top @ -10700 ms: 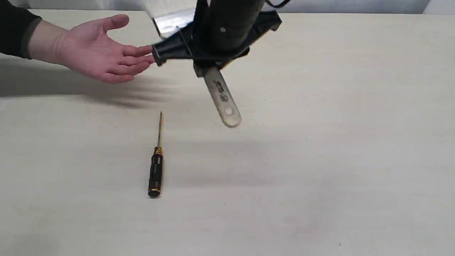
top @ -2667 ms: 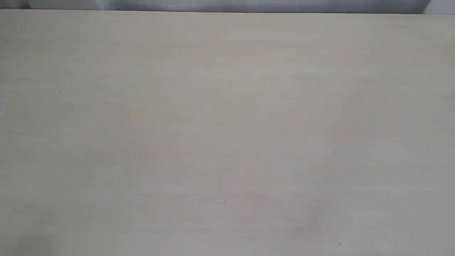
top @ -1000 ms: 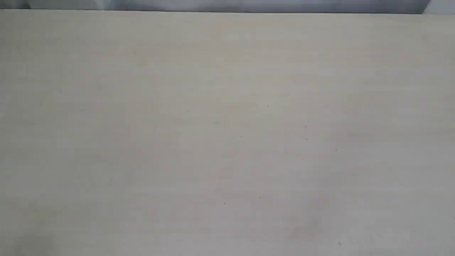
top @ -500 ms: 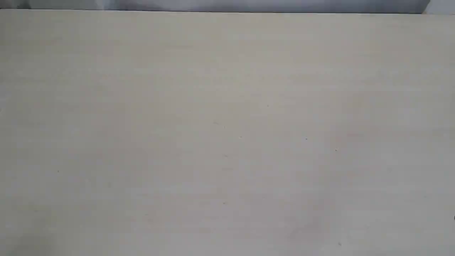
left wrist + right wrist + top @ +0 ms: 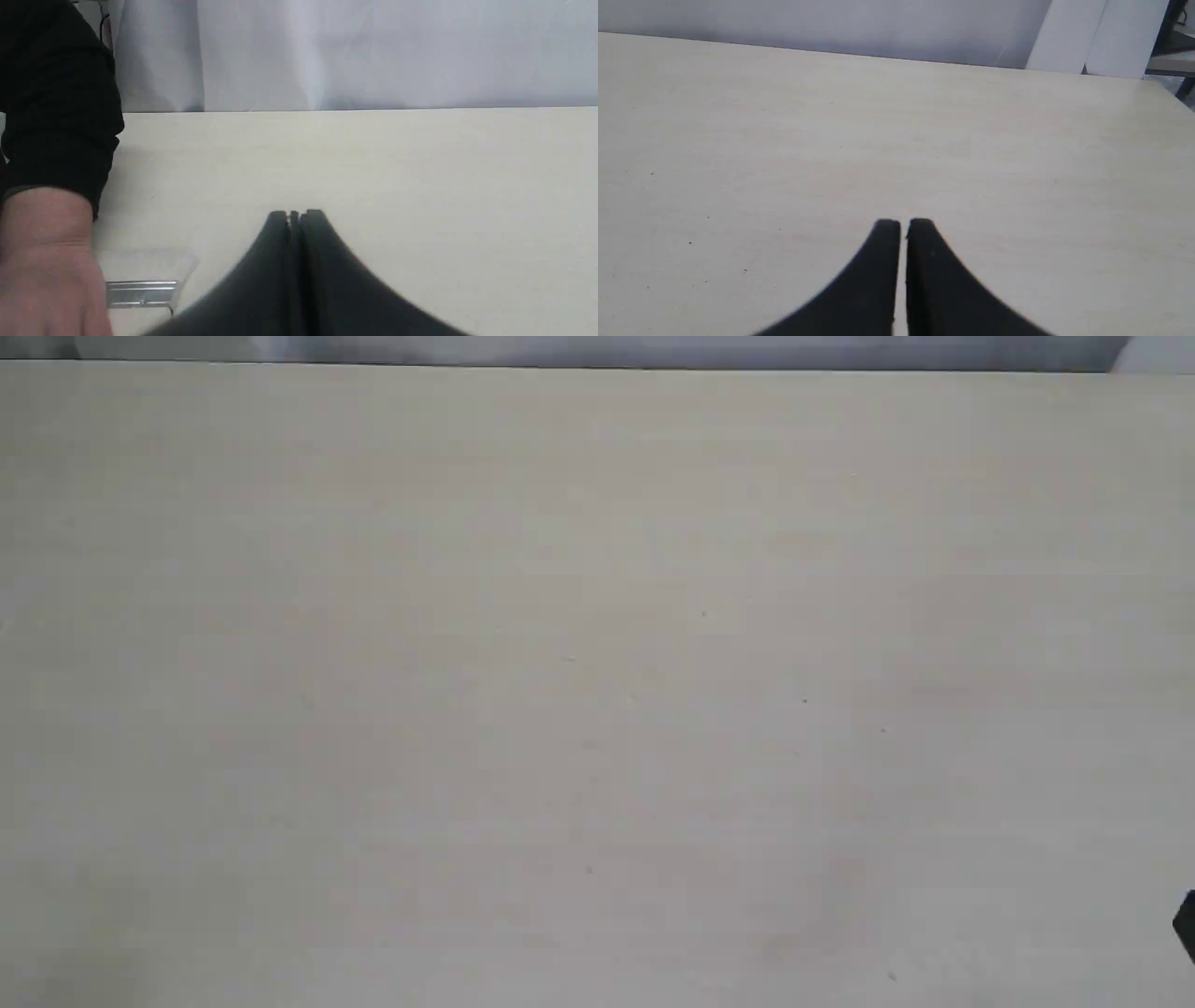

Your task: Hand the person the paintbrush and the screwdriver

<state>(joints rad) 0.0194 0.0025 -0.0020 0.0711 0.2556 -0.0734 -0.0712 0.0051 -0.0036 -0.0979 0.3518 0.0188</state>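
Lying beside the person [image 5: 46, 261], paintbrush [image 5: 140, 293] (ferrule showing)

One paintbrush [image 5: 140, 293], one hand [image 5: 46, 270] — two pairs of fingers [image 5: 278, 226] [image 5: 887, 233].

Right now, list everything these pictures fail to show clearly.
Screwdriver: in no view.
Paintbrush: left wrist view shows only ferrule and pale bristles; the person's hand covers the handle.
Its fingers: cut off by that picture's edge, so any grip is unknowable.
Dark shape: exterior view, cut by the right edge; unidentifiable.
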